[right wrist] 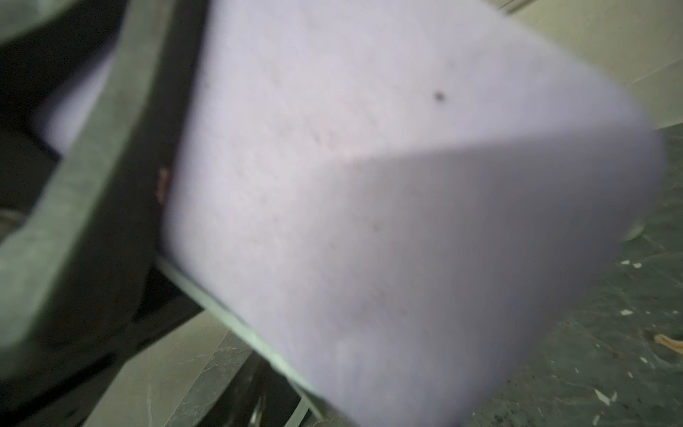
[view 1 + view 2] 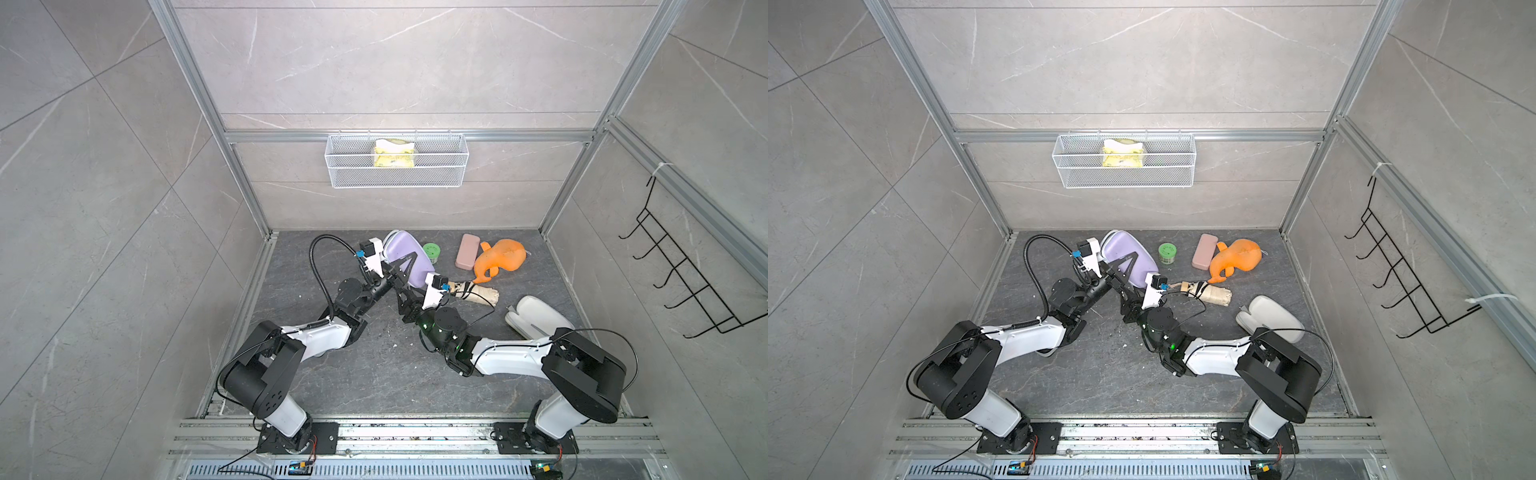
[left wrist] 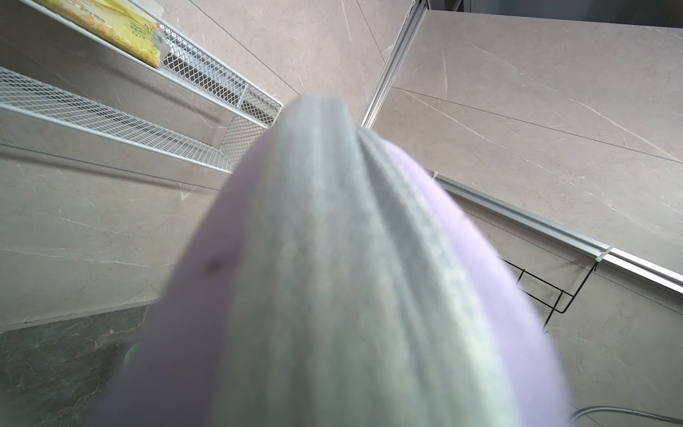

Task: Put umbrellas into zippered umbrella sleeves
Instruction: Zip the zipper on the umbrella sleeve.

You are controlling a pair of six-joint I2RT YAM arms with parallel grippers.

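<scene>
One lilac sleeve [image 2: 400,247], grey zip rim; left fingers [image 2: 405,262] grip it; right fingers [image 2: 401,296] state unclear.

The lilac sleeve [image 3: 332,277] swamps both wrist views, itself a blur. The right gripper [image 2: 406,298] sits tucked under its camera, grip unreadable. The cream sleeve [image 2: 536,313] is half behind the right arm.

Dark marbled tabletop [image 2: 374,374] (crumb-flecked) with green tub [image 2: 432,250], pink case [image 2: 468,251], orange plush [image 2: 500,259], beige umbrella [image 2: 484,296], cream sleeve [image 2: 540,316].
</scene>
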